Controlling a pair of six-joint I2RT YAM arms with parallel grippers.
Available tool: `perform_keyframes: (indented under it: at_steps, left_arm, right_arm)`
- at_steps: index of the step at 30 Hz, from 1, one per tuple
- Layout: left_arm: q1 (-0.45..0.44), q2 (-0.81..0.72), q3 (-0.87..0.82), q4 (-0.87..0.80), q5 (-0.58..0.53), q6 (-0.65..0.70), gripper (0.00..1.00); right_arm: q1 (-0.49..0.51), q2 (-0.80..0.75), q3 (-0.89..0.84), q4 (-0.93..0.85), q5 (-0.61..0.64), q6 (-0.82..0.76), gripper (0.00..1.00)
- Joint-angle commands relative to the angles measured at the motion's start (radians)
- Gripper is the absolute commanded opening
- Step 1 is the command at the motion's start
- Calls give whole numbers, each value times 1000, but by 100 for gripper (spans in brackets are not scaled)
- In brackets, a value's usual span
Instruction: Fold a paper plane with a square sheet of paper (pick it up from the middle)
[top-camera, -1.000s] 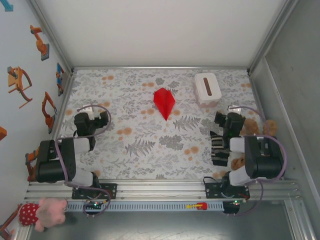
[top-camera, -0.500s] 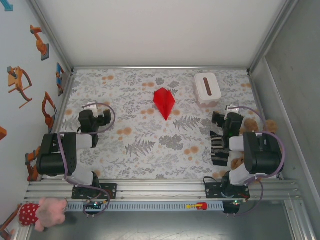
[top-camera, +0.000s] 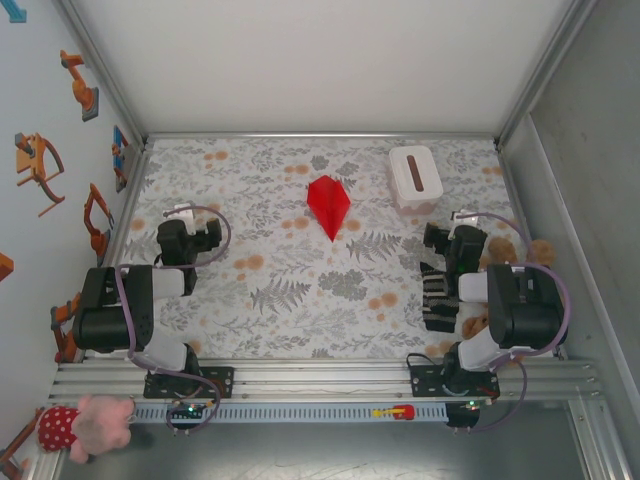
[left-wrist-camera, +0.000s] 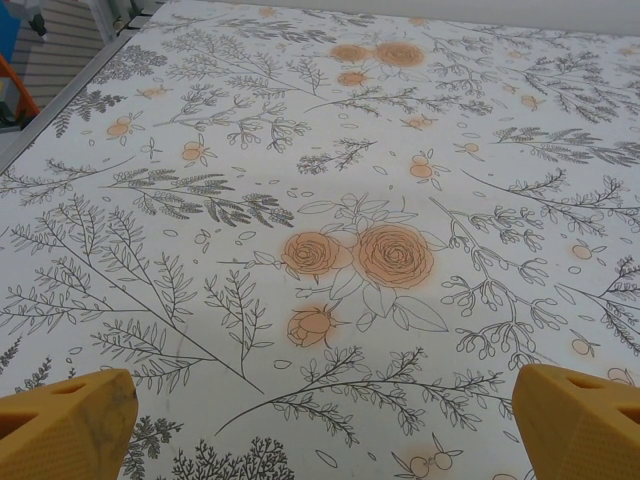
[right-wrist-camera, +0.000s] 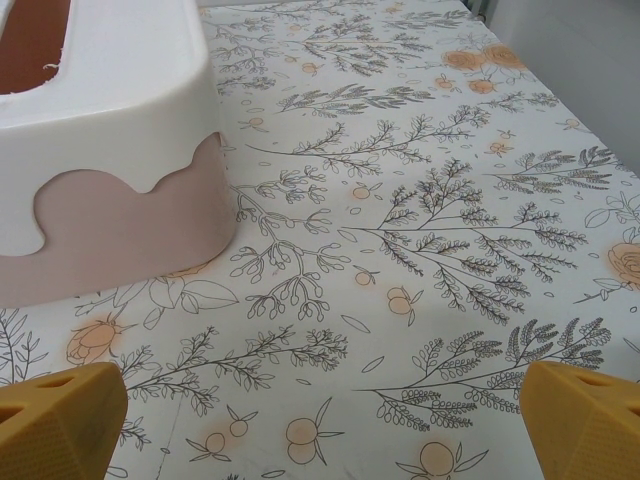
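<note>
**A:** Where is the red paper plane (top-camera: 329, 204)?

**B:** In the upper middle of the overhead view, lying flat on the floral table (top-camera: 280, 300) with its sharp tip pointing down the frame. A white box (top-camera: 415, 178) sits to its right, apart from it.

**A:** And the grippers?

**B:** The left gripper (top-camera: 190, 225) is at mid-left and the right gripper (top-camera: 455, 235) at mid-right. Both are spread wide, hold nothing, and are well apart from the plane.

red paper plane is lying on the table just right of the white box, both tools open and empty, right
Not quite. In the top external view the paper plane lies left of the white box, apart from it, on the table. The left tool and right tool are open and empty, as said.
</note>
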Motion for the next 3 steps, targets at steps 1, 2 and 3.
perform_keyframes:
  at_steps: [1, 2, 3]
  left_arm:
    - [7, 6, 9, 18, 12, 10, 96]
    - [5, 5, 8, 19, 12, 12, 96]
    - [4, 5, 5, 23, 9, 13, 96]
  right_arm:
    - [-7, -3, 21, 41, 4, -7, 99]
    - [-8, -3, 22, 41, 4, -7, 99]
    - [-8, -3, 19, 41, 4, -6, 99]
